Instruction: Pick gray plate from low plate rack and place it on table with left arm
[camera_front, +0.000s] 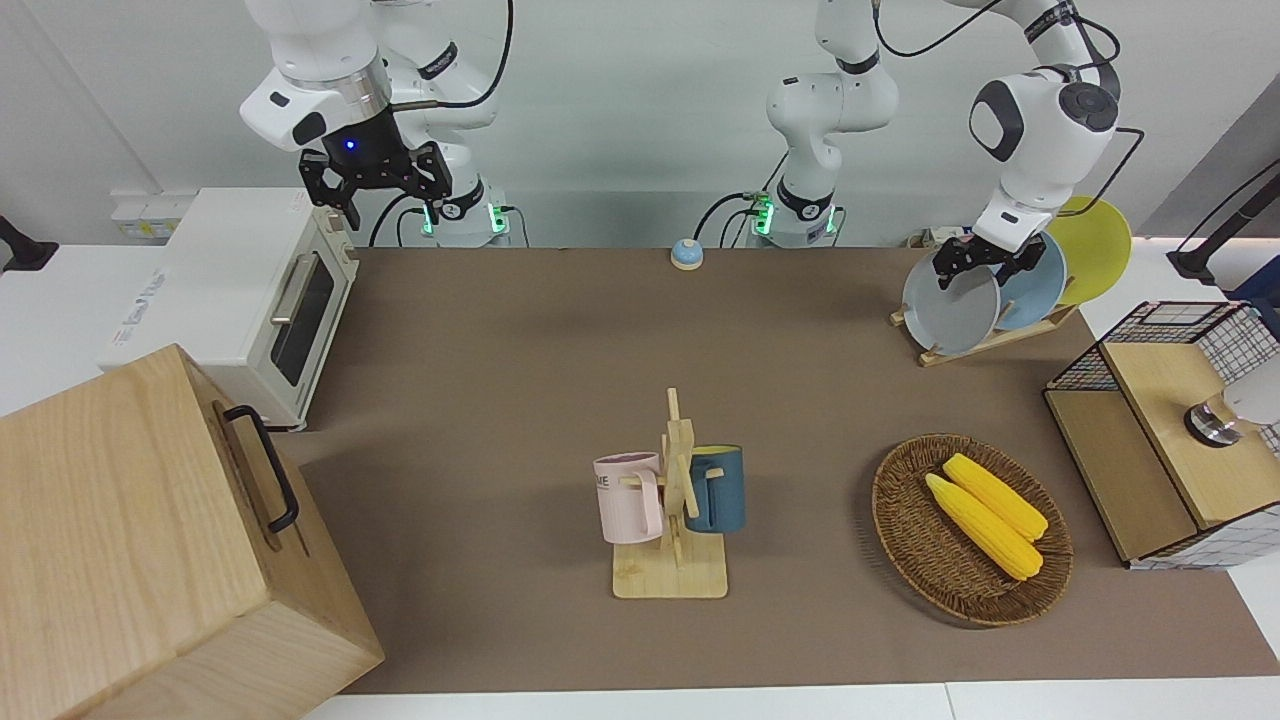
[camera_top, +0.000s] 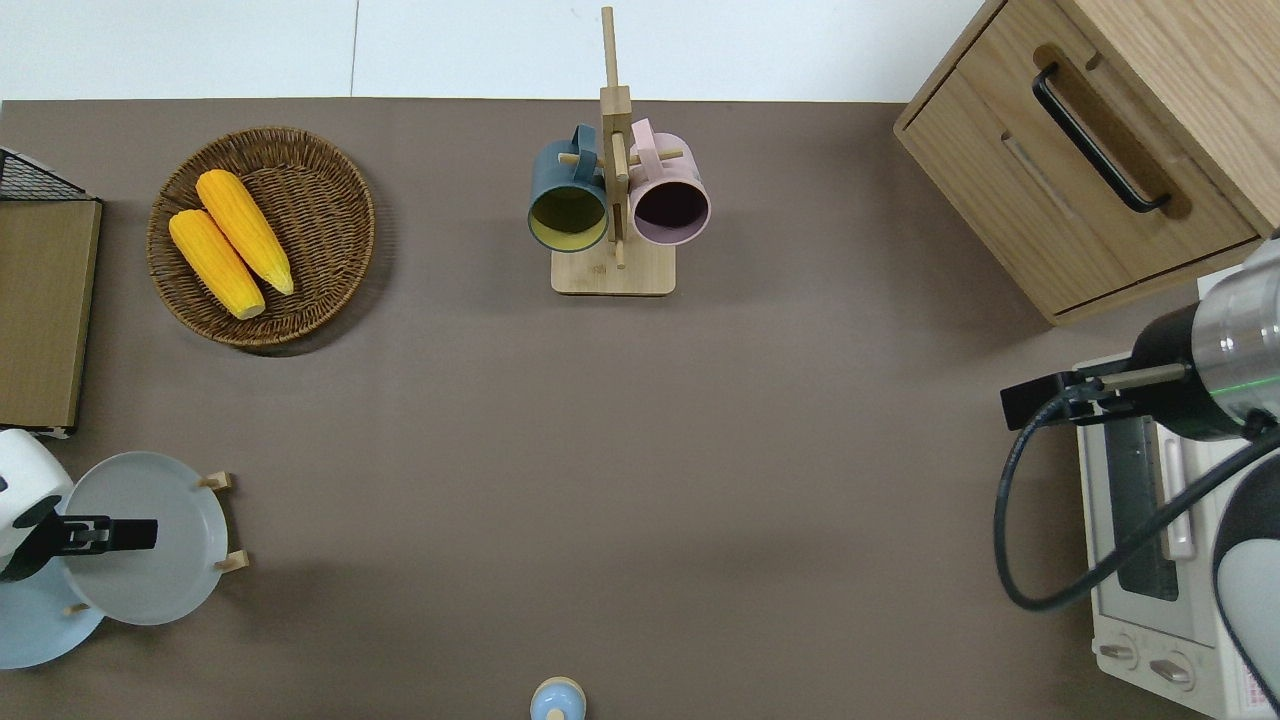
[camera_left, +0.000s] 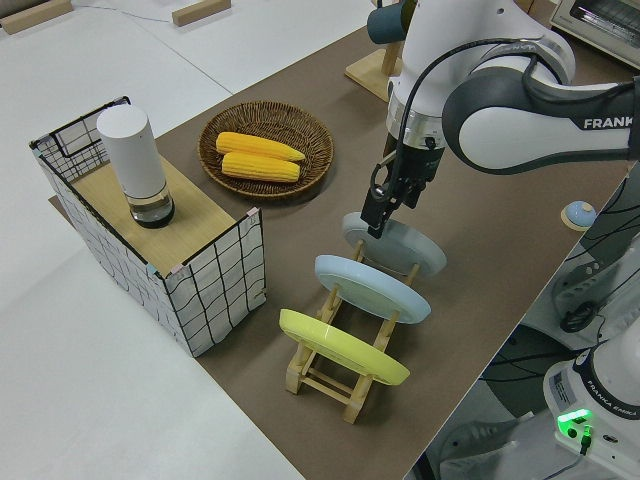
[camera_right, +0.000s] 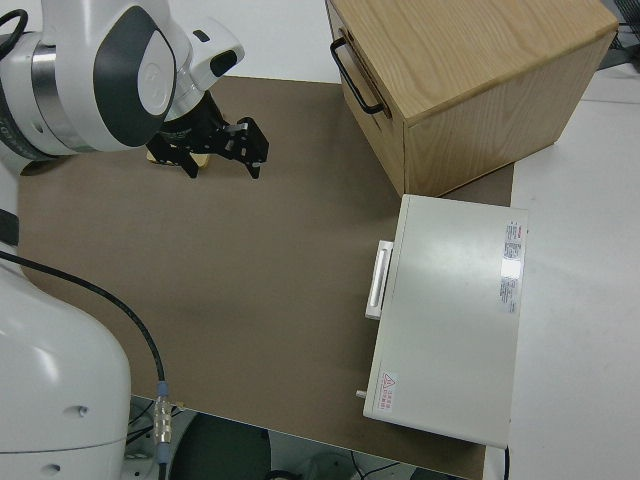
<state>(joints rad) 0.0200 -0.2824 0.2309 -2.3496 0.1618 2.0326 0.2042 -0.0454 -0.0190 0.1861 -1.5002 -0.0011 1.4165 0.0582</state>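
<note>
I see the left end effector (camera_front: 975, 262) open around the upper rim of the gray plate (camera_front: 952, 305), one finger on each side. The plate stands tilted on edge in the low plate rack (camera_front: 985, 340), at the left arm's end of the table (camera_top: 640, 450), in the slot farthest from the robots. Its face is turned away from the robots and slightly upward.

In the overhead view the left arm's wrist hides part of the rim, and the light blue plate (camera_top: 30, 630) is cut off at the frame edge. The front and left side views show all three plates in a row, the yellow plate (camera_left: 340, 345) nearest the robots. The rack's pegs are mostly covered by the plates.

The right arm is parked, its end effector (camera_front: 372, 185) open and empty.
</note>
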